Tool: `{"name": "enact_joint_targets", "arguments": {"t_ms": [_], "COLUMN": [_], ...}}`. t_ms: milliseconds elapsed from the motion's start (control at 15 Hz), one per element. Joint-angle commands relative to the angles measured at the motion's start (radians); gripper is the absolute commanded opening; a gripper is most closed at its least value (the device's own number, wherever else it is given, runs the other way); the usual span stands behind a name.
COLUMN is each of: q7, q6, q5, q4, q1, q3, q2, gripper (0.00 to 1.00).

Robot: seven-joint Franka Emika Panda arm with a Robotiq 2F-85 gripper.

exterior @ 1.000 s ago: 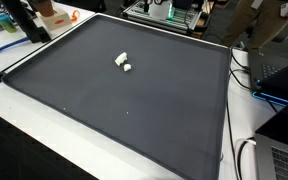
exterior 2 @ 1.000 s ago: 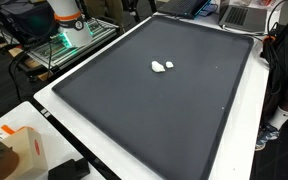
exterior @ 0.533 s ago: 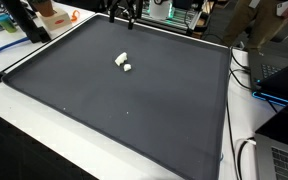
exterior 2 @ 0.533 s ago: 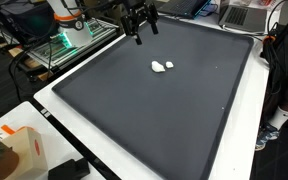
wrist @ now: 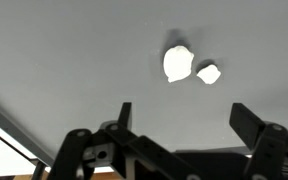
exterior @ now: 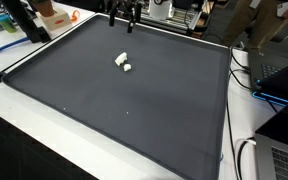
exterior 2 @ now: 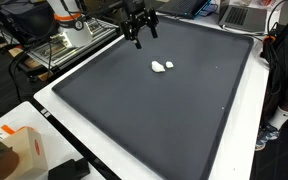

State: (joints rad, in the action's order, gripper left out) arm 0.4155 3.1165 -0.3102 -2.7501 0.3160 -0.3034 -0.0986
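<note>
The gripper hangs in the air over the far border of the dark grey mat, its two fingers spread wide with nothing between them. This suits a tool that is not yet near anything to grasp. The nearest things are two small white objects lying on the mat, well apart from the gripper and toward the mat's middle. They are a larger white piece and, just beside it, a smaller white piece. The two do not actually touch, as the wrist view shows. Both exterior views show the pair lying flat and alone on the dark surface, where their pale colour stands out sharply. The mat probably serves that purpose, giving a plain, even background and a bounded work area on the white table. In the wrist view the pieces sit ahead of the open fingers and slightly off centre, so the camera looks toward them from a height. Clutter such as the orange-and-white box and the cables sits off the mat, at the table's margins.
</note>
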Motion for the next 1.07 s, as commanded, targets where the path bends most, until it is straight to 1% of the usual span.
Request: {"name": "enact_joint_targets", "arguments": {"t_ms": [0,267,467,533,600,733,1000], "q7": [0.088,0.198,0.332,0.371,0.289,0.331,0.333], "q6": [0.006,-0.008,-0.007,-0.028,-0.002,-0.004,-0.005], "q5": [-0.081,-0.177,-0.269,-0.298,-0.236,-0.264,-0.265], "q4": [0.001,0.003,0.004,0.006,0.008,0.009,0.009], "q1": [0.053,0.099,0.154,0.171,0.125,0.148,0.155], "q3": [-0.049,-0.108,-0.16,-0.177,-0.138,-0.158,-0.163], "q2": [0.001,-0.007,-0.028,-0.038,-0.01,-0.018,-0.021], "gripper": [1.0,1.0,1.0,1.0,1.0,1.0,1.0]}}
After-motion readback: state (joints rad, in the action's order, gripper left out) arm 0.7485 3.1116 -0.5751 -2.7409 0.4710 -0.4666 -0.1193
